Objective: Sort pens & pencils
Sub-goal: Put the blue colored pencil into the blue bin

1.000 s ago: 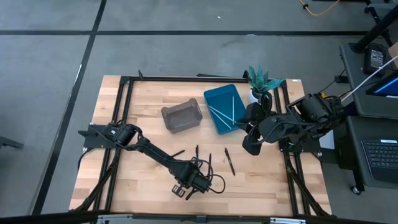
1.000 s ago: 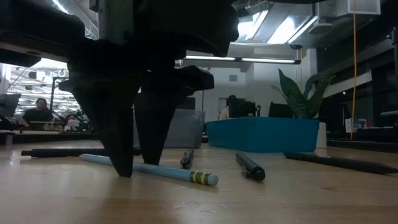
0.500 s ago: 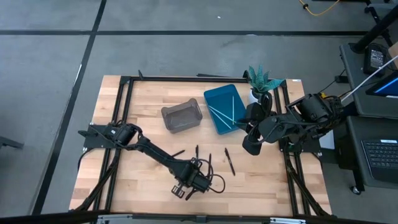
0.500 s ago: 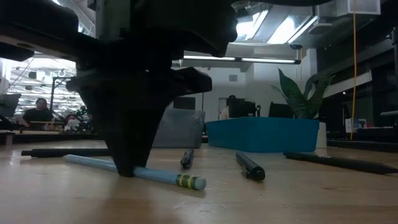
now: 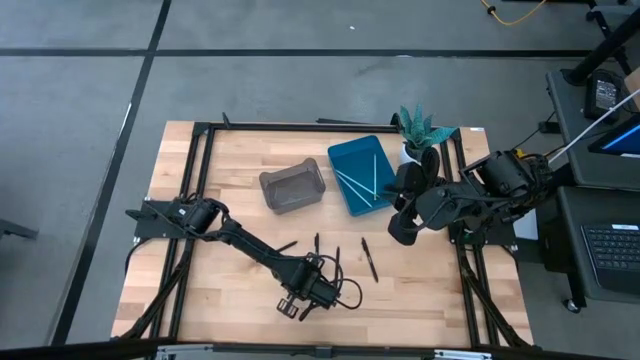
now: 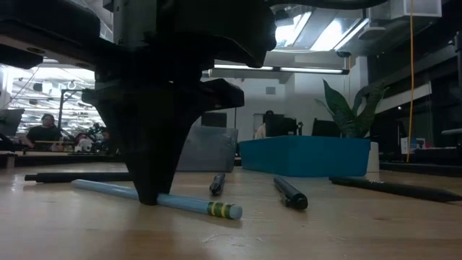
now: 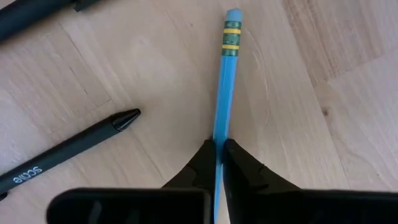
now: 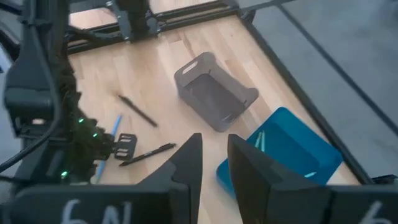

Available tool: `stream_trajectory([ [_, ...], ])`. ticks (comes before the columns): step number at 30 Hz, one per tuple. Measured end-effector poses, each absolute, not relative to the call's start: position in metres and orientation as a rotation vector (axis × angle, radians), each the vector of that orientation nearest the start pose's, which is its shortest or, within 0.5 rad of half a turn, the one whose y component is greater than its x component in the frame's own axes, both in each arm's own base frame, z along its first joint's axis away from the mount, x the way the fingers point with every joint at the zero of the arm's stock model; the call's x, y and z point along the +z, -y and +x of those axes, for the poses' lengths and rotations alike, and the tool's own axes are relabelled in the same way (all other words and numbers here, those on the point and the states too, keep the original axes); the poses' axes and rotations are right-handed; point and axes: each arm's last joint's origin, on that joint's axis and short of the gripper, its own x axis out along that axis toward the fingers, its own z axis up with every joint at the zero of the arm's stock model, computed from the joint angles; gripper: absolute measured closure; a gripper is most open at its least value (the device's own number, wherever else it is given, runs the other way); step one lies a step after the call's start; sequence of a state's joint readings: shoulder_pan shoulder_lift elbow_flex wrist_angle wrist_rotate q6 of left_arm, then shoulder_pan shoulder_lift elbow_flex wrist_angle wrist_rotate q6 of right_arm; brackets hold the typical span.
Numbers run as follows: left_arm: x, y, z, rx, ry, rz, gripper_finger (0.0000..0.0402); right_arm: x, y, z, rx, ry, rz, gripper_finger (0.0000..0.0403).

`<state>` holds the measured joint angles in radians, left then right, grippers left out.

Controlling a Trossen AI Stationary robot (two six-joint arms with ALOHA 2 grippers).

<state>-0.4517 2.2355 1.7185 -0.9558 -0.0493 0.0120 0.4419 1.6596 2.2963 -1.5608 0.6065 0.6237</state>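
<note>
Left gripper: the left gripper (image 7: 219, 149) is down on the counter (image 5: 240, 310) near its front edge, its fingers together and clamped on a light blue pencil (image 7: 225, 81) lying flat on the wood.
Grip point: the fingers pinch the pencil well back from its banded eraser end, so most of the visible length sticks out forward.
Risk on lifting: judged from that off-centre hold, the pencil could pivot or droop between the fingertips and slide out.
Neighbours: a black pen (image 7: 68, 152) lies just beside the fingers; a sideways move could knock it.
Other sticks: more black ones (image 5: 368, 258) lie loose near the middle of the counter.
Trays: a blue tray (image 5: 362, 175) already holding light blue sticks and a grey tray (image 5: 293, 188) sit toward the back edge.
Right gripper: the right gripper (image 8: 211, 155) hangs above the right side near the blue tray, fingers slightly apart and empty; both arms heading for that tray could crowd each other.
</note>
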Motion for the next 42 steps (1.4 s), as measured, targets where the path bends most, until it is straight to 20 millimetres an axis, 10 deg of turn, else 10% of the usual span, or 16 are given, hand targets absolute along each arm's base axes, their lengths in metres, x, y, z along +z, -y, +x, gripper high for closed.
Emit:
stream_trajectory([
  [42, 0.238, 0.127, 0.392, -0.044, -1.221, 0.279, 0.0362, 0.488, -0.045, 0.255, -0.612, -0.695, 0.107, 0.0325],
])
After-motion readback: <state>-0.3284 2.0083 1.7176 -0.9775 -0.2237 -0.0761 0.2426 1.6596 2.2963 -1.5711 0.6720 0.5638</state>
